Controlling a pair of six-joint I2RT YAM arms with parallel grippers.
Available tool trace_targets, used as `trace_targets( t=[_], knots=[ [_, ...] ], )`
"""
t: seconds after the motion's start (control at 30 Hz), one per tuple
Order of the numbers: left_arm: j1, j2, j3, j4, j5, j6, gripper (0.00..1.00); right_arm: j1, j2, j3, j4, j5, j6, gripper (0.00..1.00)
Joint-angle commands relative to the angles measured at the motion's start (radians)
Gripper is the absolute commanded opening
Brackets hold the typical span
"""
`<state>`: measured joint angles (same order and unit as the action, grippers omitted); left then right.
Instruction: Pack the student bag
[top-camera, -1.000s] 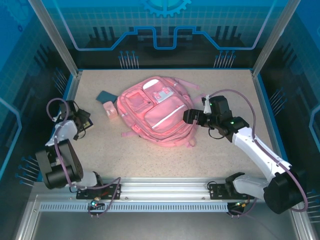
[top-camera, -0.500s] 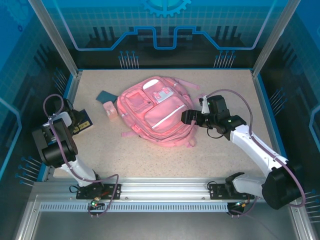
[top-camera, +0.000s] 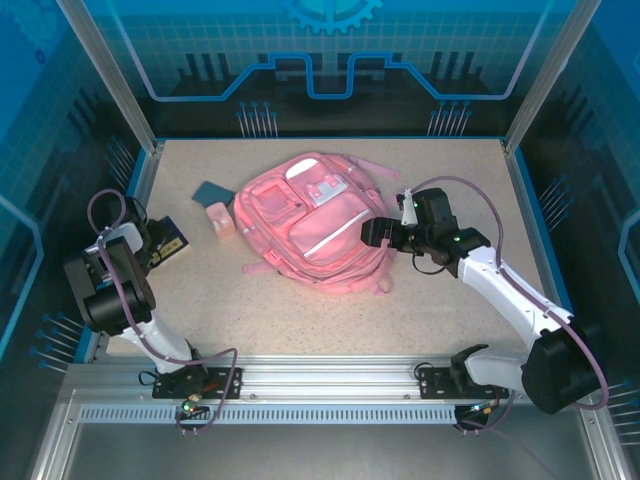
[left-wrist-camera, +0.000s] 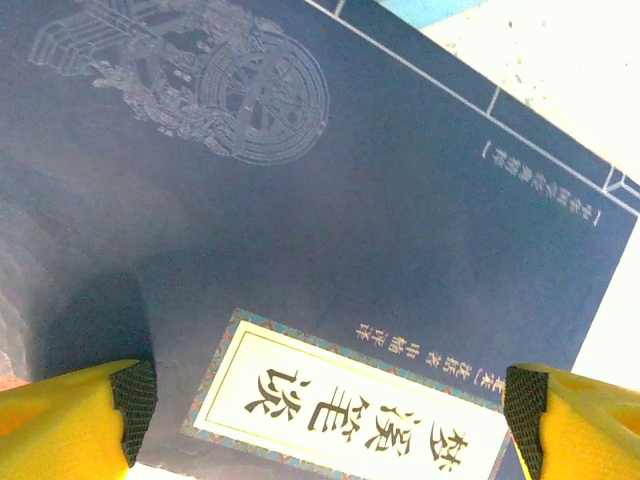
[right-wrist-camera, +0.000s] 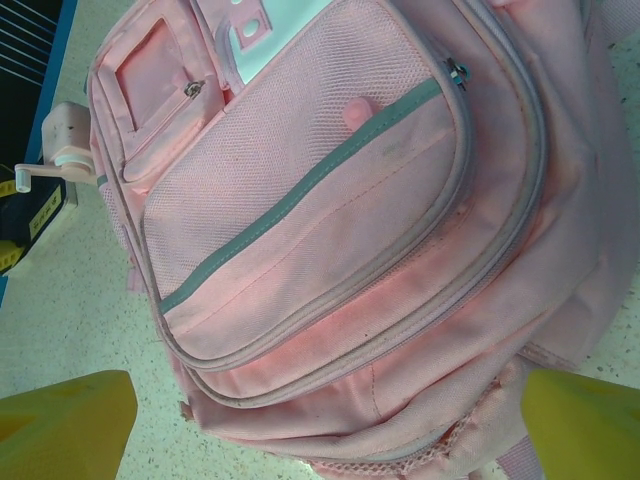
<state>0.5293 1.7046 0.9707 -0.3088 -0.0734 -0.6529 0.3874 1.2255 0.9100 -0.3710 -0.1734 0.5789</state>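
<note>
Right wrist view has the right gripper (right-wrist-camera: 330, 410) with its two yellow fingers (right-wrist-camera: 60, 425) spread wide apart. The student bag (right-wrist-camera: 330, 200) lies flat on the table (right-wrist-camera: 60, 300) just ahead of them, front pocket facing up. Left wrist view has the left gripper (left-wrist-camera: 320, 410), and its fingers (left-wrist-camera: 60, 420) are spread wide too. A dark blue book (left-wrist-camera: 300, 200) lies between and ahead of those fingers.

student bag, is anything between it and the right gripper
Nothing visible. The right gripper sits at the right edge of the student bag. In the right wrist view its open jaws face the pink fabric directly, with no object in between.
</note>
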Motion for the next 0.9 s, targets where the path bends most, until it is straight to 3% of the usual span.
trace_targets(
  t=[0.0,0.4,0.67,0.87],
  knots=[
    [-0.02,0.01,-0.008,-0.045,0.096,-0.04,0.92,0.013,-0.003,0.024,0.017,-0.012,0.002,0.99],
    [-0.161,-0.107,-0.123,-0.001,0.152,-0.2,0.94,0.011,-0.035,0.026,0.002,0.002,-0.001,0.99],
    [-0.275,-0.225,-0.244,0.009,0.119,-0.299,0.94,0.01,-0.059,0.018,-0.013,0.014,-0.002,0.99],
    [-0.38,-0.26,-0.275,-0.104,0.108,-0.318,0.94,0.01,-0.066,0.017,-0.008,0.01,0.009,0.99]
  ],
)
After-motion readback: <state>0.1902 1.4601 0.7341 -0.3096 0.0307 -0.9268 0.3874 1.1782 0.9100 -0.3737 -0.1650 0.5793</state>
